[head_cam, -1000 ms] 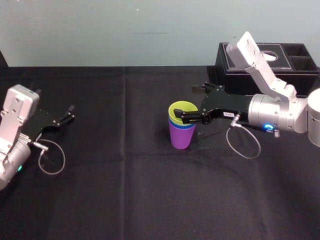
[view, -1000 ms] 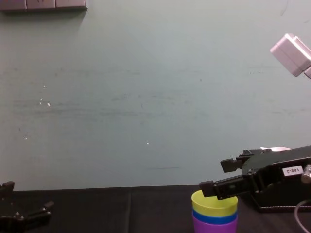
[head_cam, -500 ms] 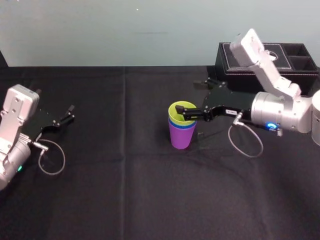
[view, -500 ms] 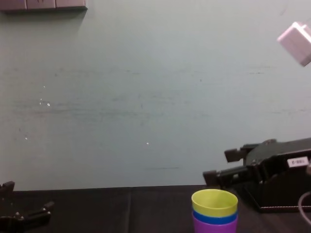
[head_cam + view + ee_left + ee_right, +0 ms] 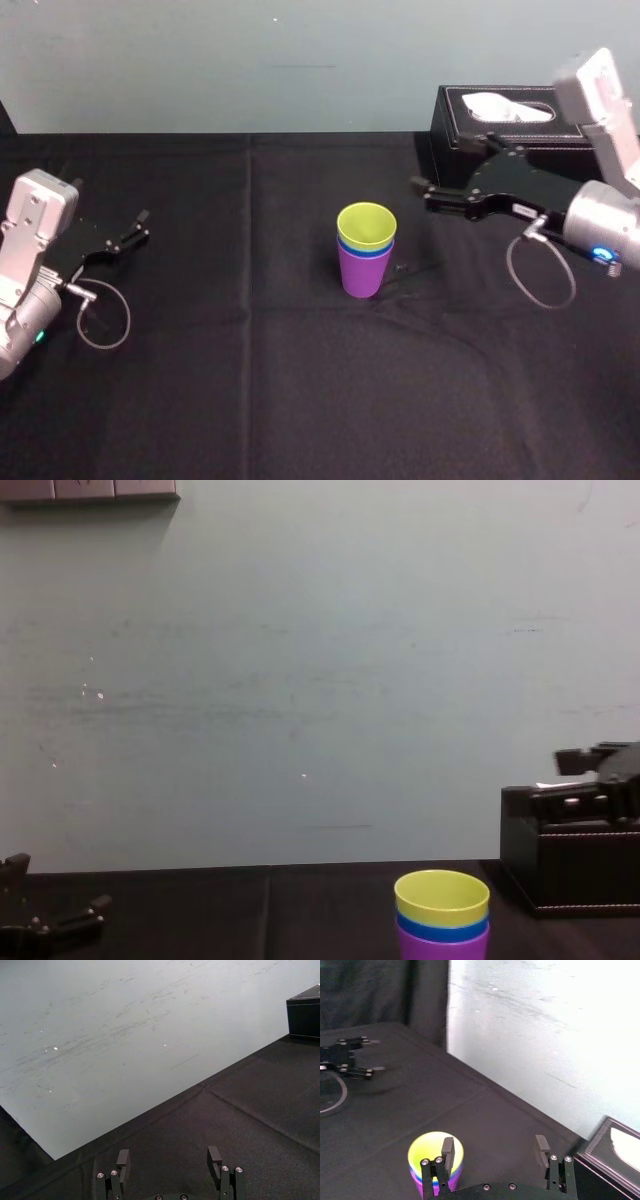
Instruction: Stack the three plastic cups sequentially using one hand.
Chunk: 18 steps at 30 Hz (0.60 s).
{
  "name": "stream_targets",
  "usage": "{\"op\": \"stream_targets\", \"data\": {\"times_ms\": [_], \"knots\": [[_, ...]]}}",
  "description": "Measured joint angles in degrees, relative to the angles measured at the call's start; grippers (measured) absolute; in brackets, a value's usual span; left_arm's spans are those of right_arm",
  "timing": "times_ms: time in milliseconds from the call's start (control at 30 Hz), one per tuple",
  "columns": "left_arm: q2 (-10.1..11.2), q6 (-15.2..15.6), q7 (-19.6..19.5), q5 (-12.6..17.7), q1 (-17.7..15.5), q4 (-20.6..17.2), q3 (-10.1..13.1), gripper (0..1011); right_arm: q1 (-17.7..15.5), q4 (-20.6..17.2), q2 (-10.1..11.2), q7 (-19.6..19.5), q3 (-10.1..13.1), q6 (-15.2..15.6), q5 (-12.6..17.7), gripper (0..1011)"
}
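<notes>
The three plastic cups stand nested upright in the middle of the black table: the yellow-green cup [image 5: 366, 226] on top, the blue cup [image 5: 371, 252] showing as a rim band, the purple cup [image 5: 361, 277] at the bottom. In the chest view the yellow-green cup [image 5: 442, 898] tops the blue cup [image 5: 442, 928] and the purple cup [image 5: 442, 947]. My right gripper [image 5: 450, 166] hovers open to the right of the stack, apart from it, nothing between its fingers. The right wrist view has my right gripper [image 5: 494, 1147] open, with the yellow-green cup [image 5: 431, 1152] behind one finger.
A black tissue box [image 5: 520, 125] stands at the back right, behind the right arm. My left gripper [image 5: 110, 207] rests open at the table's far left, also seen as the left gripper [image 5: 169, 1156] over bare black cloth. A pale wall borders the table's far edge.
My right gripper has drawn back from the rim of the top cup, moving right and up, still open. The stack stays put. The left arm has not moved.
</notes>
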Motion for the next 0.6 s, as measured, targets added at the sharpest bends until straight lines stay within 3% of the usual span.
{"op": "stream_targets", "data": {"times_ms": [300,600], "knots": [[0.0,0.0,0.0,0.0,0.0,0.0,0.0,1011,-4.7,1.2,0.9,-3.9,4.0,-3.7,-2.3,1003],[0.0,0.0,0.0,0.0,0.0,0.0,0.0,1011,-6.5,5.3,0.1,-6.6,5.0,-4.7,-5.5,1003]]}}
